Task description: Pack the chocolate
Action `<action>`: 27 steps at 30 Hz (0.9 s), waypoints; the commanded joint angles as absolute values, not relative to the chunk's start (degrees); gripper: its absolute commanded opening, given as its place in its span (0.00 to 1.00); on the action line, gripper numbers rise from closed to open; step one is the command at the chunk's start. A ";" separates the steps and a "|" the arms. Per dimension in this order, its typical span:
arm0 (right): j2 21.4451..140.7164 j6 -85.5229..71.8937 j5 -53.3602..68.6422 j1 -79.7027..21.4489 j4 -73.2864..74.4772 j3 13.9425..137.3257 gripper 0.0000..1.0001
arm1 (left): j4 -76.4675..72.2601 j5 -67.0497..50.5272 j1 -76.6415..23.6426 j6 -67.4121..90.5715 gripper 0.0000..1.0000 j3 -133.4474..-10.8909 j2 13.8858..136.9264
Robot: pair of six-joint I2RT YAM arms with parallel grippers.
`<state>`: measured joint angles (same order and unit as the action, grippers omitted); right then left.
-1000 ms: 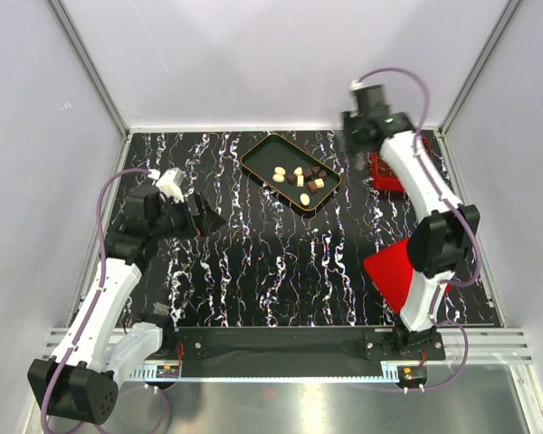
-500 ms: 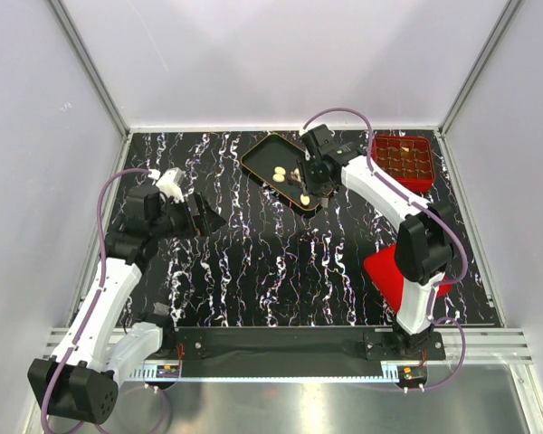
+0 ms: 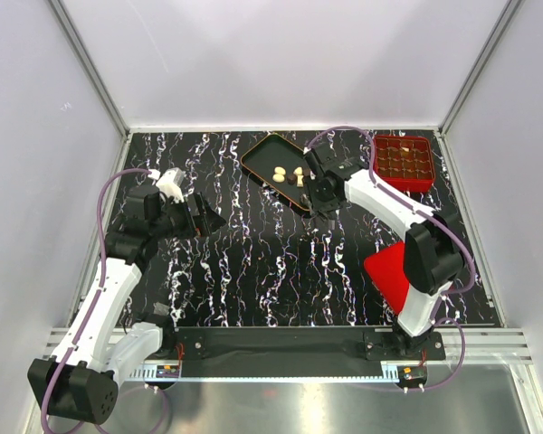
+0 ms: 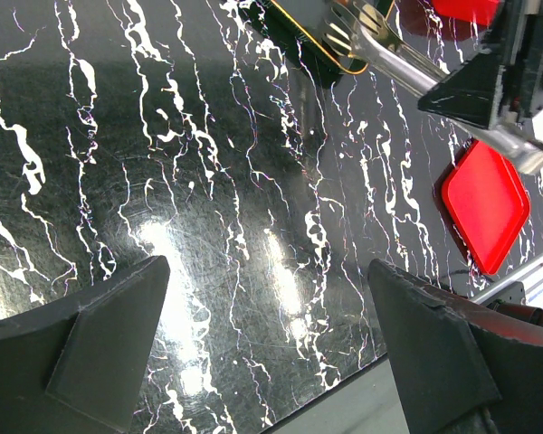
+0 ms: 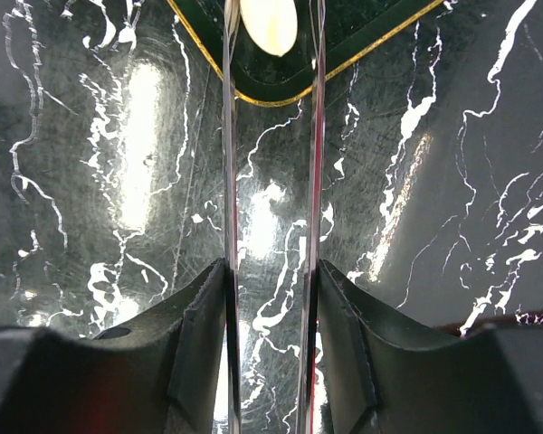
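Several small chocolates (image 3: pixel 290 174), cream and brown, lie in the black orange-rimmed tray (image 3: pixel 262 152). One more, cream, sits in a cell of the red gridded box (image 3: pixel 404 161). My right gripper (image 3: pixel 324 199) is shut on metal tongs (image 5: pixel 228 136) at the tray's near corner. In the right wrist view a cream oval chocolate (image 5: pixel 270 25) lies in the tray (image 5: pixel 362 36) between the two tong blades. I cannot tell whether they pinch it. My right gripper (image 5: pixel 271 271) clamps both blades. My left gripper (image 3: pixel 204 220) is open and empty over the table at the left (image 4: pixel 264 271).
The flat red lid (image 3: pixel 389 271) lies at the near right beside the right arm's base and also shows in the left wrist view (image 4: pixel 484 203). The tongs (image 4: pixel 389 50) and the tray's corner (image 4: pixel 299 36) show at the top of that view.
My right arm swung from the red box to the tray with the tongs, then drew back to the tray's near corner. The left arm has not moved.
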<state>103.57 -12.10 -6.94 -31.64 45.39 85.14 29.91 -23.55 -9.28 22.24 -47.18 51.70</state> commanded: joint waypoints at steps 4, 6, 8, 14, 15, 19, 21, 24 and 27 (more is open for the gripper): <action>98.17 -13.27 -7.03 -32.26 43.51 83.06 0.49 | 27.69 -23.20 -9.14 21.36 0.99 -47.11 51.33; 98.26 -13.18 -7.03 -32.34 43.07 82.53 0.48 | 27.86 -23.20 -9.23 21.44 0.99 -47.11 51.24; 98.70 -12.92 -7.03 -32.34 42.81 82.36 0.48 | 27.86 -23.12 -9.14 21.36 0.99 -47.02 51.33; 99.75 -12.57 -6.86 -32.34 41.84 82.35 0.47 | 27.69 -23.20 -9.14 21.36 0.99 -47.11 51.50; 100.02 -12.48 -7.03 -32.34 41.84 82.79 0.46 | 27.86 -23.20 -9.14 21.36 0.99 -47.11 51.59; 100.46 -12.04 -7.12 -32.34 41.57 83.93 0.43 | 27.86 -23.20 -9.14 21.36 0.99 -47.11 51.59; 100.72 -11.87 -7.56 -32.43 41.75 84.90 0.40 | 27.77 -23.12 -9.14 21.36 0.99 -47.11 51.59; 100.81 -11.69 -9.05 -32.34 42.10 86.04 0.35 | 27.95 -23.12 -9.14 21.36 0.99 -47.11 51.50; 100.72 -11.16 -10.28 -32.34 42.71 87.36 0.34 | 27.95 -23.03 -9.14 21.36 0.99 -47.11 51.50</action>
